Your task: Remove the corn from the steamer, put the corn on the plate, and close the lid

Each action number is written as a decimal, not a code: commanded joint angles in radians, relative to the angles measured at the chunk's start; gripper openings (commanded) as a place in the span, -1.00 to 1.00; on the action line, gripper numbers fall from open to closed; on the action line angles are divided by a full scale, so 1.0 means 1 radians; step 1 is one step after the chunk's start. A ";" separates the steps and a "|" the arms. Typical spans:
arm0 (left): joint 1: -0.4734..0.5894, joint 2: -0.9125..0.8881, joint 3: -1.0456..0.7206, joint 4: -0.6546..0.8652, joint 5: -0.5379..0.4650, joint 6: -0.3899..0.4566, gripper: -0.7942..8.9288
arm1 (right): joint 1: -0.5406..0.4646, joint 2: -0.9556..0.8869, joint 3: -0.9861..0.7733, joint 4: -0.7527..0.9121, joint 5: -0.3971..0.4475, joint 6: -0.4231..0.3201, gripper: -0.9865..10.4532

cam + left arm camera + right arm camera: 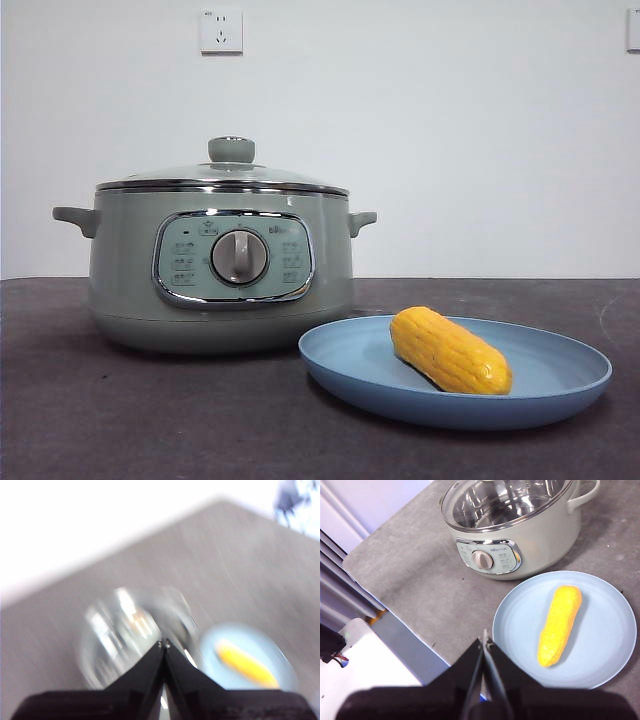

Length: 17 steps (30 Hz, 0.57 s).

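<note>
We see the short, glossy yellow-orange corn cob (449, 351) lying on its side on the wide, shallow light-blue plate (560, 392), and the clear glass lid with its metal rim and pale green knob (231, 151) sitting on the round sage-green electric steamer (125, 270). Taking the steamer as our landmark, the plate lies just beside its base, in front of it and off to the side away from the far handle; rim and pot wall are close, but we cannot tell whether they touch.

We judge every step as done, so what risk remains comes from the arms. The left gripper (164, 645) has its jaws pressed tip to tip, clenched on nothing, above the steamer; its view is blurred. Should it dip, it could strike the knob and skew the lid. The right gripper (484, 643) is likewise closed and empty, high above the table edge, well apart from the steamer. A low sweep there could nudge the plate, and the round cob would roll readily toward the rim.

Around the steamer we find only the dark grey table (120, 430), a white wall socket (221, 30) above it, and white furniture beyond the table edge in the right wrist view. Nothing blocks either arm.
</note>
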 commanded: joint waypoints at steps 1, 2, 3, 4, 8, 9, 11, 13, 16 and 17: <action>0.069 -0.065 -0.063 0.198 0.064 0.035 -0.85 | 0.002 -0.002 -0.007 0.002 0.000 -0.004 -0.83; 0.094 -0.093 -0.100 0.268 0.087 0.035 -0.84 | 0.002 -0.002 -0.007 0.002 0.000 -0.004 -0.83; 0.114 -0.118 -0.137 0.327 0.095 0.034 -0.84 | 0.002 -0.002 -0.007 0.002 0.000 -0.004 -0.83; 0.136 -0.149 -0.185 0.388 0.099 0.034 -0.84 | 0.002 -0.002 -0.007 0.002 0.000 -0.004 -0.83; 0.213 -0.279 -0.408 0.574 0.071 0.032 -0.84 | 0.002 -0.002 -0.007 0.002 0.000 -0.004 -0.83; 0.227 -0.308 -0.462 0.607 0.058 0.031 -0.84 | 0.002 -0.002 -0.007 0.002 0.000 -0.004 -0.83; 0.256 -0.374 -0.587 0.674 0.026 0.030 -0.84 | 0.002 -0.002 -0.007 0.002 0.000 -0.004 -0.83; 0.277 -0.433 -0.698 0.727 -0.005 0.025 -0.84 | 0.002 -0.002 -0.007 0.002 -0.001 -0.004 -0.83; 0.297 -0.518 -0.851 0.784 -0.041 0.000 -0.84 | 0.002 -0.002 -0.007 0.002 0.000 -0.004 -0.83; 0.303 -0.554 -0.912 0.802 -0.056 -0.008 -0.84 | 0.002 -0.002 -0.007 0.002 0.000 -0.004 -0.83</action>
